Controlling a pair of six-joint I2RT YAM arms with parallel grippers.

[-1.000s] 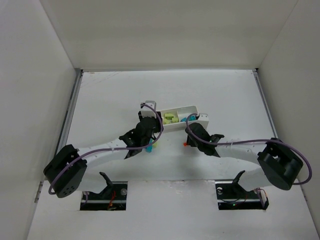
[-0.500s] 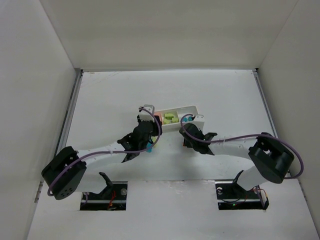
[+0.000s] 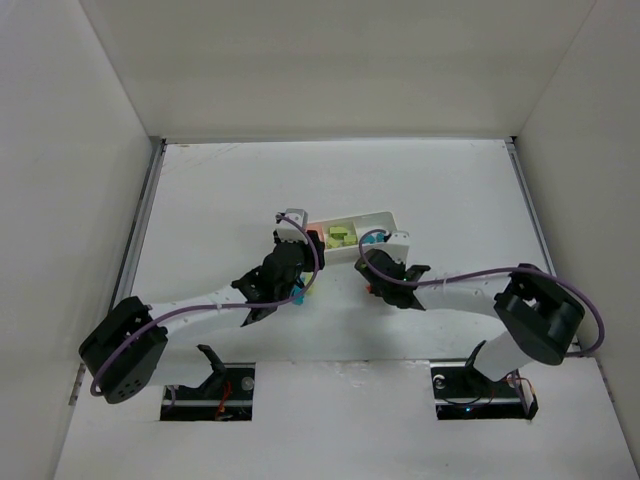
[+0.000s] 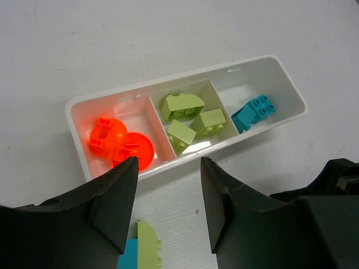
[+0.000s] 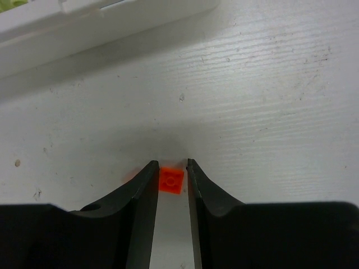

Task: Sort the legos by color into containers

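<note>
On the bench point(image 3: 450, 190), centre, slightly askew in the top view: one long white tray point(image 4: 235, 72) with three compartments side by side.

Contents by compartment:
- Left compartment: two orange-red rounded pieces point(image 4: 109, 137), one overlapping the other.
- Middle compartment: three yellow-green bricks point(image 4: 182, 106), lying close together.
- Right compartment: two cyan-blue bricks point(image 4: 253, 112), lying by the divider and the near wall.

Loose stock, all on the bench on the near side of the tray:
- Loose yellow-green brick point(image 4: 148, 246) and loose cyan brick point(image 4: 128, 256), touching each other, lying below the left pincer.
- Small orange-red brick point(image 5: 171, 180), flat on the surface, near the tray wall but clear of it.

Left pincer point(image 4: 168, 161): released, with its fingers standing apart and nothing between the tips. It hangs over the tray's near wall, about level with the divider between the left and middle compartments.

Right pincer point(image 5: 171, 162): down at bench level and grasping the small orange-red brick, one finger against each of its sides. The brick sits on the bench.
</note>
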